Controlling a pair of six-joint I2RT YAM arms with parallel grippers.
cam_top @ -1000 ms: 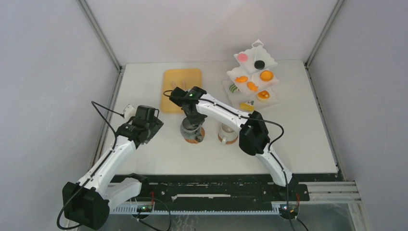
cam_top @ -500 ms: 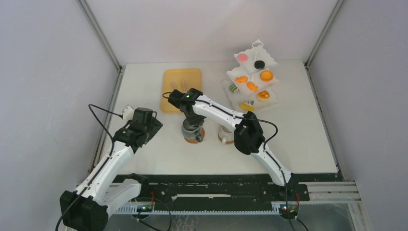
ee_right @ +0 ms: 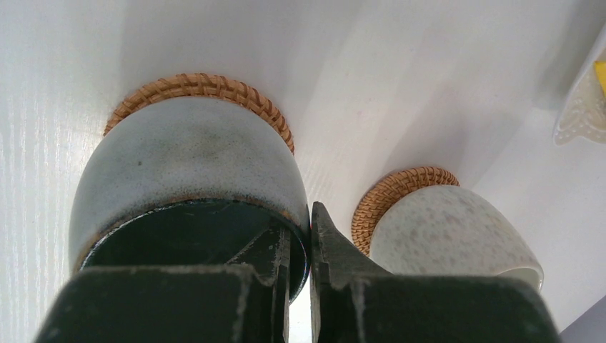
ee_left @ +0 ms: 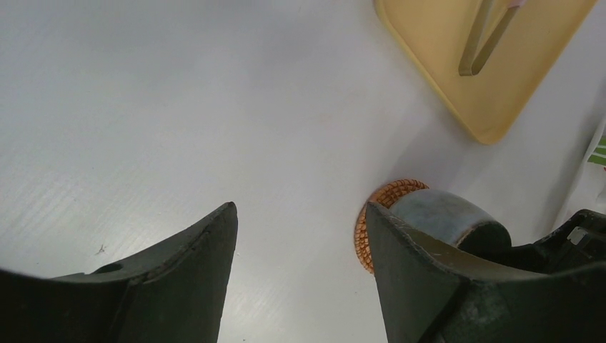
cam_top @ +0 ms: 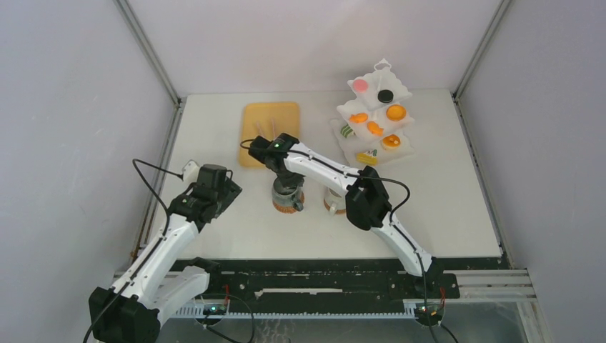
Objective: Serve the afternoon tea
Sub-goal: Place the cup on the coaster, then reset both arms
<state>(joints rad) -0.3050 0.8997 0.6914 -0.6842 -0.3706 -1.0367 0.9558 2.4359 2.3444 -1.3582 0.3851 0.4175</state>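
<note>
Pinching the rim of the grey glazed mug (ee_right: 186, 157): right jaws nearly closed, one finger inside. Mug is upright, axis vertical, mouth up, on a round woven coaster (ee_right: 207, 86) mid-desk (cam_top: 457, 200), just beside the speckled white mug (ee_right: 443, 229). Left jaws spread wide, empty.

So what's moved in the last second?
The left gripper, open and empty, pulled back slightly toward its base. The right arm leaned a little left, the right gripper still shut on the grey mug, which sits on its coaster. The white mug, pastry stand and board stayed put.
</note>
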